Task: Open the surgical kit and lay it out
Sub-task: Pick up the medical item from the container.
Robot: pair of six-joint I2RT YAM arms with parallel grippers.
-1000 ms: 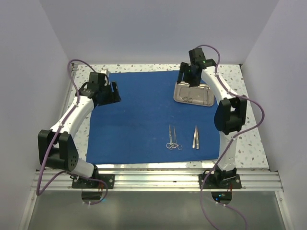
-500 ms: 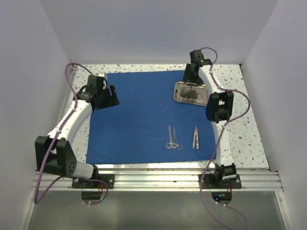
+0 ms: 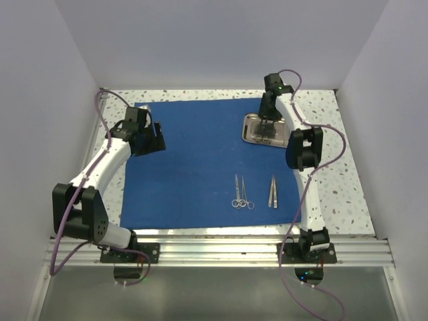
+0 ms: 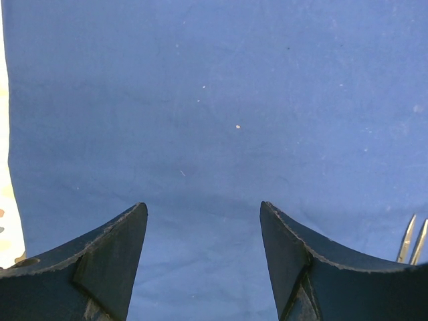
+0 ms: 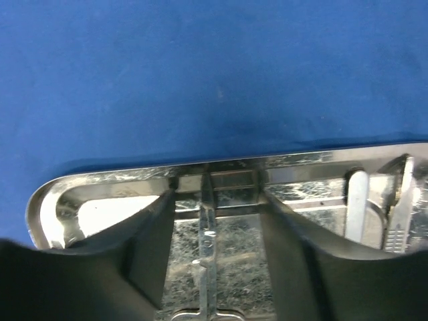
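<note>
The royal-blue cloth wrap [image 3: 200,160] lies spread flat on the table. The shiny steel tray [image 3: 250,127] sits on its far right part. My right gripper [image 3: 267,127] is open, lowered into the tray, its fingers [image 5: 150,241] either side of a slim silver scissors-like tool [image 5: 208,247] lying in the tray [image 5: 80,200]. Another tool [image 5: 358,200] lies at the tray's right end. Two ring-handled tools [image 3: 241,192] and tweezers [image 3: 273,191] lie on the cloth's near part. My left gripper [image 3: 155,137] is open and empty over the cloth's left part [image 4: 200,134].
The speckled tabletop [image 3: 334,180] shows around the cloth. White walls close in the left, back and right sides. The aluminium rail [image 3: 221,251] with the arm bases runs along the near edge. Tool tips [image 4: 412,241] show at the left wrist view's right edge.
My right gripper has come down from above the tray's far edge into the tray, astride a tool. My left gripper has shifted slightly toward the near side of the cloth.
</note>
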